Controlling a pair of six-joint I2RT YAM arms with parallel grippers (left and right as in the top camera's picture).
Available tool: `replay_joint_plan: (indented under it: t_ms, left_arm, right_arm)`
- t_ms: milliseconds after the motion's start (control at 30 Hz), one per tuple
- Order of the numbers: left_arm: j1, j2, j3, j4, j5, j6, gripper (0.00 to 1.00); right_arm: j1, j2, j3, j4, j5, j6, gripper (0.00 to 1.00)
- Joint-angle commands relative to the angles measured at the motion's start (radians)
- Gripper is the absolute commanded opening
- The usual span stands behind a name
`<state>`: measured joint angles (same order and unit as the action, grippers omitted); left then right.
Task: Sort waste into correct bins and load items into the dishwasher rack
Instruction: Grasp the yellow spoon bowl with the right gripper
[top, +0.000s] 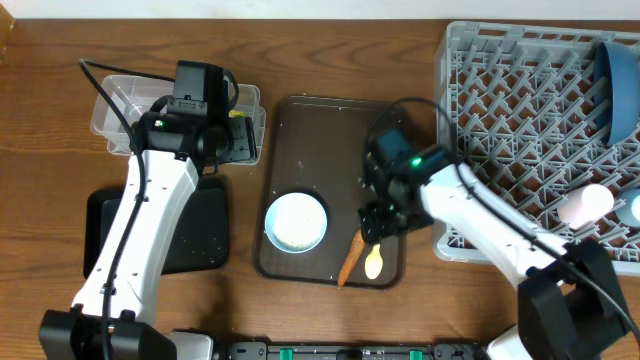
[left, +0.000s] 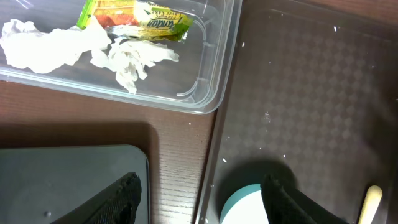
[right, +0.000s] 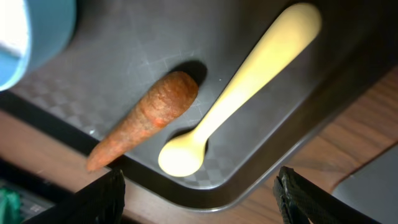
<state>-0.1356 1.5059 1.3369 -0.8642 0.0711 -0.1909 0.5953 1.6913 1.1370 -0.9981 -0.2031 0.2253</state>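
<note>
Right tool (right: 199, 180) released, fingers spread above carrot (right: 146, 118) and cream spoon (right: 249, 81) lying just beside each other on brown tray (right: 124, 50), left tool (left: 199, 190) released, empty, near clear tub (left: 211, 93) holding wrapper (left: 134, 15) and tissue (left: 62, 43)

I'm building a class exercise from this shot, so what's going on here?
A robot is clearing a table. The right gripper hangs open over the carrot and spoon in the brown tray's corner. The left gripper is open near the clear tub, which holds the wrapper and tissue. The plate stands in the rack.
</note>
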Motion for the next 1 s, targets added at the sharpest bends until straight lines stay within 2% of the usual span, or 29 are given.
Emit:
replay_joint_plan:
  t_ms: [0,333,633,800,967]
  left_arm:
    - [0.0,0.003,0.007,-0.003,-0.013,-0.009,0.64]
    - [0.0,0.003,0.007,-0.003,-0.013,-0.009,0.64]
    - [0.0,0.003,0.007,-0.002,-0.013,-0.009,0.65]
    - [0.0,0.003,0.007,-0.001,-0.013,-0.009,0.65]
    - [0.0,0.003,0.007,0.002,-0.013,-0.009,0.65]
  right_arm:
    - [0.047,-0.002,-0.041,0.036,0.065,0.093,0.76]
    - [0.143,-0.002,-0.184,0.183,0.067,0.157,0.64]
    - [0.158,-0.002,-0.278,0.283,0.11,0.201,0.6]
    - [0.158,-0.002,-0.301,0.307,0.11,0.21,0.46]
    - [0.158,-0.002,-0.302,0.298,0.11,0.216,0.41]
